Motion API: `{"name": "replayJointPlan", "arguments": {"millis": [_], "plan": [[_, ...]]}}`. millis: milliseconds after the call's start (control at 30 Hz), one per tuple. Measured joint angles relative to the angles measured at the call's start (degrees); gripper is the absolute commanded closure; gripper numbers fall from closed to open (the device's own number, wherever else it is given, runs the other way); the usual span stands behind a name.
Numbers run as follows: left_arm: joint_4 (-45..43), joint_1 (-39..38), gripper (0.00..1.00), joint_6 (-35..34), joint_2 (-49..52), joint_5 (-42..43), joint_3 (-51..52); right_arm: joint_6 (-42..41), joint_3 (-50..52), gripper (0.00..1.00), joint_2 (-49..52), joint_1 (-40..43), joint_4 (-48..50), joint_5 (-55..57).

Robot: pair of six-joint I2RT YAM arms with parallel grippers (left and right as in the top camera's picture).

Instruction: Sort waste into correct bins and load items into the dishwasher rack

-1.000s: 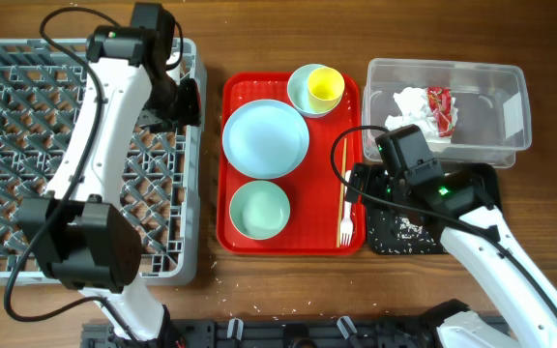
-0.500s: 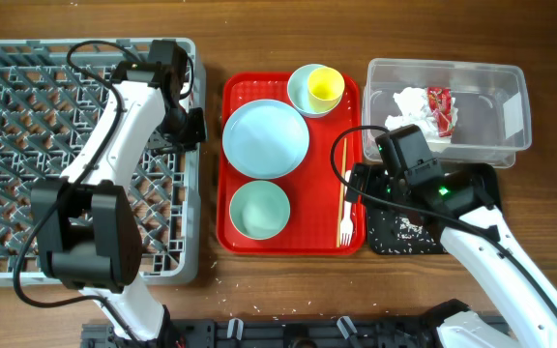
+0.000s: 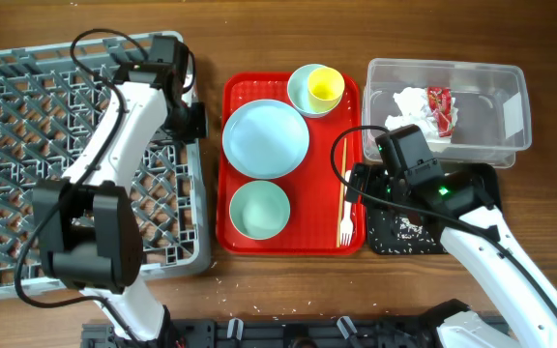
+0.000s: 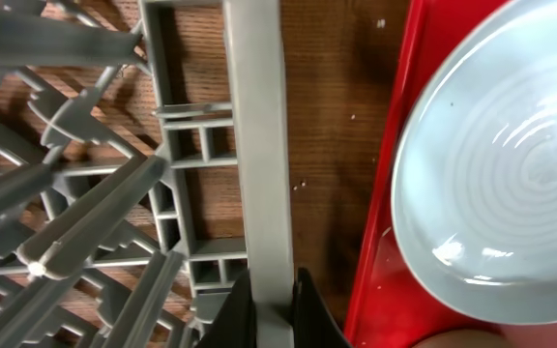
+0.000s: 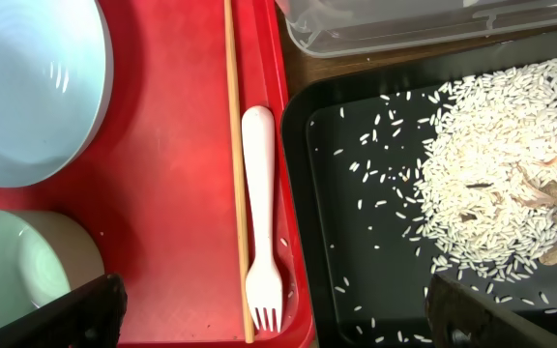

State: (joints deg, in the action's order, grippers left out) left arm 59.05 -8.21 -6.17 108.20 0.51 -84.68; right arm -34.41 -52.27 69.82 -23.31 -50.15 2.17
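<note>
My left gripper (image 3: pixel 190 120) is shut on the right rim (image 4: pixel 254 145) of the grey dishwasher rack (image 3: pixel 56 174), which sits askew. On the red tray (image 3: pixel 235 237) lie the mint plate (image 3: pixel 265 138), a bowl (image 3: pixel 259 209), a second bowl (image 3: pixel 301 97) holding the yellow cup (image 3: pixel 325 86), the chopsticks (image 3: pixel 342 179) and the white fork (image 3: pixel 345 224). My right gripper (image 3: pixel 367 186) hangs wide open and empty above the fork (image 5: pixel 259 193) and the black tray's edge (image 5: pixel 356 242). Rice and scraps (image 5: pixel 491 174) lie in the black tray (image 3: pixel 482 179). Tissue (image 3: pixel 409 104) and the red wrapper (image 3: pixel 440 104) lie in the clear tub (image 3: pixel 511 106).
A narrow strip of bare wood separates the rack from the red tray (image 4: pixel 380 280). The plate (image 4: pixel 501 174) lies close to the right of my left gripper. Loose rice grains lie on the table near the front edge (image 3: pixel 222 280).
My left gripper has come down onto the rack's right rim and shut on it. The rack has turned slightly and shifted. The right arm has not moved.
</note>
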Motion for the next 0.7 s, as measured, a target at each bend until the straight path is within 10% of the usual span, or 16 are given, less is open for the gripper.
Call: {"name": "replayJointPlan", "arguments": {"millis": [700], "plan": [[-5.2, -5.9, 0.96, -1.5, -0.1, -5.4, 0.5, 0.0, 0.0, 0.0, 0.0, 0.0, 0.0, 0.0]]}}
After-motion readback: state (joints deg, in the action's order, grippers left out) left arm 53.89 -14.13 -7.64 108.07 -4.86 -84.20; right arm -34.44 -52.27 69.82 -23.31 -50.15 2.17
